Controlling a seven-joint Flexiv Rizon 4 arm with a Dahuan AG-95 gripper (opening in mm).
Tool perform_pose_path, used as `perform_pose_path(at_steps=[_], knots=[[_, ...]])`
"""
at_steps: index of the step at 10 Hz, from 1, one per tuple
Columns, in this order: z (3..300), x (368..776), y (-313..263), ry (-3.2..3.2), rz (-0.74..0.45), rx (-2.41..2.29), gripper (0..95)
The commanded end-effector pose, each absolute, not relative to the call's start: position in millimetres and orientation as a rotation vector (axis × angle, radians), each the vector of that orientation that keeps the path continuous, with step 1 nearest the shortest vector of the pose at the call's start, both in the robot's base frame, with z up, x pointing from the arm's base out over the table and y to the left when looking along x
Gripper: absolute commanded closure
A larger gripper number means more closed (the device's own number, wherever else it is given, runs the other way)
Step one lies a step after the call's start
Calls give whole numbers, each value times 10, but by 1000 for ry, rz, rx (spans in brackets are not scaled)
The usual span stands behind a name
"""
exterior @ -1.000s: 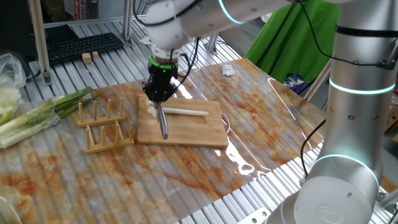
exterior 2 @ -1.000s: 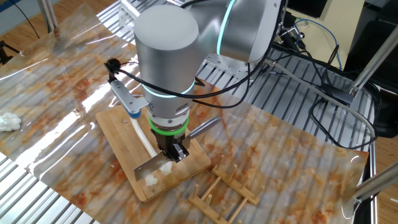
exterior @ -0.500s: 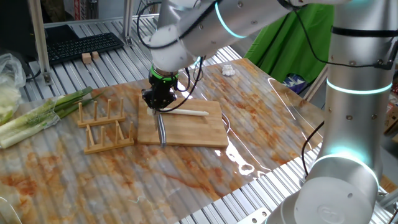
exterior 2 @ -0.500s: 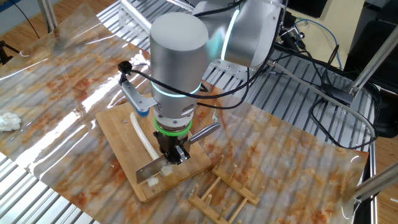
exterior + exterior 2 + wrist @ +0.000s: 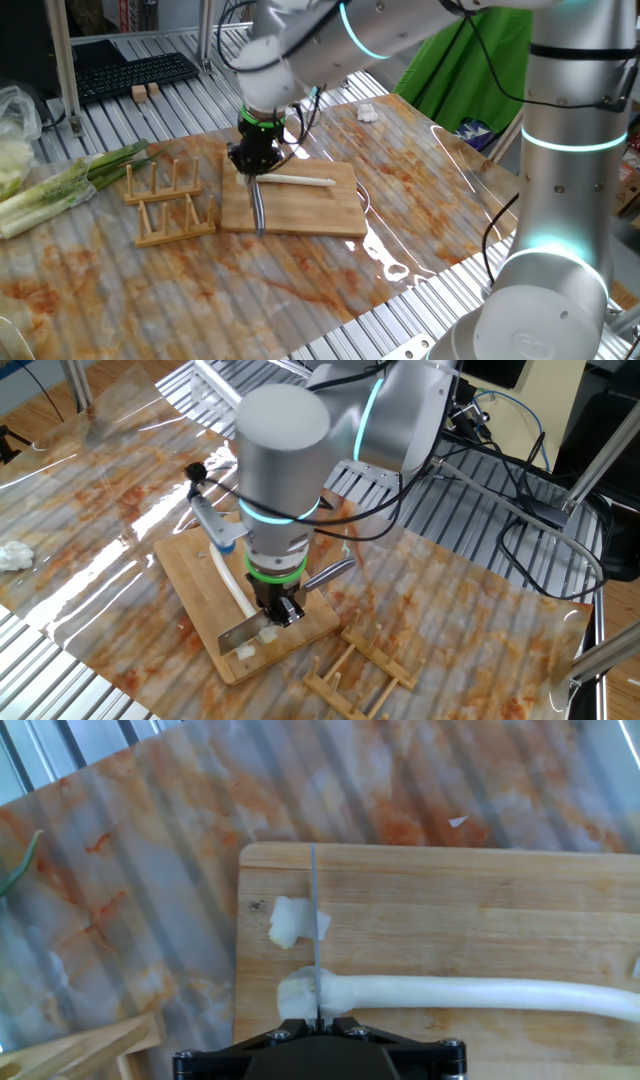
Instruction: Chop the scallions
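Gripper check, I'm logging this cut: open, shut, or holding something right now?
Gripper: shut on the knife, blade down across the end of the scallion on the board.

Scallions (image 5: 480, 993) — left end cut off; fingertips prob. hidden.

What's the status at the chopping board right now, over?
Gripper shut on knife, pointing down. Blade edge on the scallion near its end; one cut piece beside it. Nothing in the way on the board.
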State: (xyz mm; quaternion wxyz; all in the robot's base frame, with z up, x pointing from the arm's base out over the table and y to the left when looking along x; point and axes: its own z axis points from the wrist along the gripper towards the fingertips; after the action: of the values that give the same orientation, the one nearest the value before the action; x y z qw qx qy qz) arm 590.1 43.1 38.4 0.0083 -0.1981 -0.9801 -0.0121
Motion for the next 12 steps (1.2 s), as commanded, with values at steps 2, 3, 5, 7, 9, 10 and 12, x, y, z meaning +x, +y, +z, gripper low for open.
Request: perform_pose_path(at_steps=[2, 3, 5, 7, 9, 10, 12], knots=[[607, 5869, 420, -3034, -29, -612, 950], [662, 5860, 408, -3029, -22, -610, 950], [803, 5801, 329, -3019, -19, -593, 950], [799, 5763, 286, -3023, -17, -582, 950], [796, 5761, 281, -3023, -19, -589, 950], [785, 5763, 283, -3021, -24, -591, 950], [747, 5766, 279, -3021, -24, -595, 950]])
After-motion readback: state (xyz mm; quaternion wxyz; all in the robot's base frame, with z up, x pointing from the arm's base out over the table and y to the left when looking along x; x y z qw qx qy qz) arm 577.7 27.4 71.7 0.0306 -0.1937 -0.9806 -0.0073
